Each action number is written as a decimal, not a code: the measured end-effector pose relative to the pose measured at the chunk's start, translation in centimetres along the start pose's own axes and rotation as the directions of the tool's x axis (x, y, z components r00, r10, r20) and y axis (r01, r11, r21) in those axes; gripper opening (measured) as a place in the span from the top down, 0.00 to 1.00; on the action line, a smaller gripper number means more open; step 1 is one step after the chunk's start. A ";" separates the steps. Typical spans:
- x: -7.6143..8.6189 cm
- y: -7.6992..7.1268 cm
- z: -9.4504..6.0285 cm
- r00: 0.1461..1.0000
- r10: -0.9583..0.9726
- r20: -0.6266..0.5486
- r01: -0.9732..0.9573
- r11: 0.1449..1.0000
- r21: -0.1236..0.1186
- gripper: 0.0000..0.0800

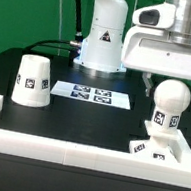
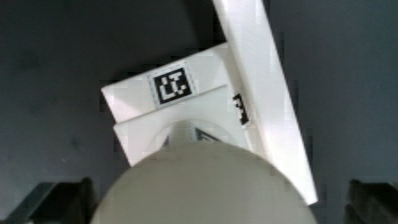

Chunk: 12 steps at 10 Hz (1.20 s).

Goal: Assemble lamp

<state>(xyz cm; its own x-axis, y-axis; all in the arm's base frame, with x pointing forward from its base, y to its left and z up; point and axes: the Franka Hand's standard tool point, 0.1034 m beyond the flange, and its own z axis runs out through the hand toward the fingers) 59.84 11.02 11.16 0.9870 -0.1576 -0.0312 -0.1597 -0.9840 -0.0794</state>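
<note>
The white ball bulb stands upright on its stem on the flat square base, which lies in the corner of the border rail on the exterior view's right. My gripper is right above it, with one finger on each side of the ball. In the wrist view the bulb fills the space between the fingers, and a dark gap shows on both sides, so the jaws are open. The base's tag shows beyond the bulb. The tapered shade stands on the exterior view's left.
The white border rail runs along the front and up both sides; it also shows in the wrist view beside the base. The marker board lies mid-table. The arm's white pedestal stands at the back.
</note>
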 end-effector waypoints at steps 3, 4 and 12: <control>0.6 0.4 0.1 0.945 -0.326 -0.024 0.326 0.945 -0.010 0.13; 0.9 0.4 0.0 0.904 -0.426 -0.023 0.426 0.904 -0.020 0.13; 1.2 1.1 0.1 0.451 -0.893 0.010 0.891 0.449 -0.068 0.13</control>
<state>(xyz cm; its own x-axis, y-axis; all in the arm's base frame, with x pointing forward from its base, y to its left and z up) 60.88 9.73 10.96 0.5872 0.8081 0.0466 0.8089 -0.5879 0.0040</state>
